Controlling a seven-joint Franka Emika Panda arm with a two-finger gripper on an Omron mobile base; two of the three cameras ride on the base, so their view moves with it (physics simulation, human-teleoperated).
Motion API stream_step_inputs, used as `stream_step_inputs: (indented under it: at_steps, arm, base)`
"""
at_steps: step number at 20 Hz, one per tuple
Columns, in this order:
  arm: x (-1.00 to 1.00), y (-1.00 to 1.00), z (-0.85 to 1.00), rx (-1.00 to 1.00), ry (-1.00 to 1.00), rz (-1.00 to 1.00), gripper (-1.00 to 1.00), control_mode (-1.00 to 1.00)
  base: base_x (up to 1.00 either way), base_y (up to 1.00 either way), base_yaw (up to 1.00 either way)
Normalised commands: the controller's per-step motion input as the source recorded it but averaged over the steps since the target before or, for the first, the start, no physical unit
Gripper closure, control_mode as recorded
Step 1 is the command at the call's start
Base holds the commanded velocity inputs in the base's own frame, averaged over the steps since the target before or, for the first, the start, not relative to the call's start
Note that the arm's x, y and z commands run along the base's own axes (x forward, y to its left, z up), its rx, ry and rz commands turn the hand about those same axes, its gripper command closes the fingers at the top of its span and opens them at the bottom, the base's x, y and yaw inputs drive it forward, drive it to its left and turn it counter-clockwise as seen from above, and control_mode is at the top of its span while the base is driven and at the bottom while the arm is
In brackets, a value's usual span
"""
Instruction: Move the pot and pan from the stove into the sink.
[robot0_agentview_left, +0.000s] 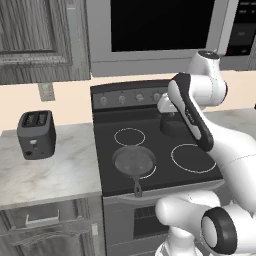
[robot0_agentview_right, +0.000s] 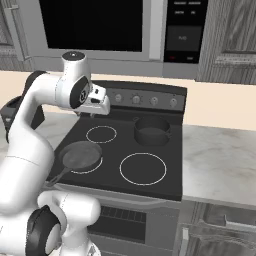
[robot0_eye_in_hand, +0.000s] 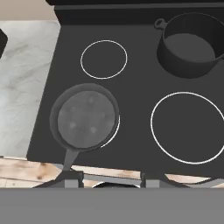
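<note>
Hovering high over stove (robot0_eye_in_hand: 131, 109), pincer (robot0_eye_in_hand: 111, 178) partly open, empty; pan (robot0_eye_in_hand: 85, 120) & pot (robot0_eye_in_hand: 190, 43) untouched.

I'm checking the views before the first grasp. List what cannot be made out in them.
- Left base view: the pot sits mostly behind the arm, so its rim cannot be traced.
- Right base view: the end of the pan handle is covered by the arm.
- Right base view: the toaster is largely behind the arm.
</note>
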Motion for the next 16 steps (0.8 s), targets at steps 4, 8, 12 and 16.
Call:
stream_step_inputs:
  at_steps: [4, 8, 12, 16]
  arm:
    - [-0.02, 0.01, 0.00, 0.01, 0.00, 0.00, -1.00, -1.00]
    - [-0.06, 0.00, -0.04, 0.00, 0.02, 0.00, -1.00, -1.00]
    - [-0.15, 0.03, -0.07, 0.00, 0.01, 0.00, -1.00, -1.00]
    - [-0.60, 0.00, -0.06, 0.00, -0.07, 0.01, -1.00, -1.00]
  base:
    - [0.00, 0.00, 0.00]
    - [0.00, 0.00, 0.00]
    - [0.00, 0.00, 0.00]
    - [0.00, 0.00, 0.00]
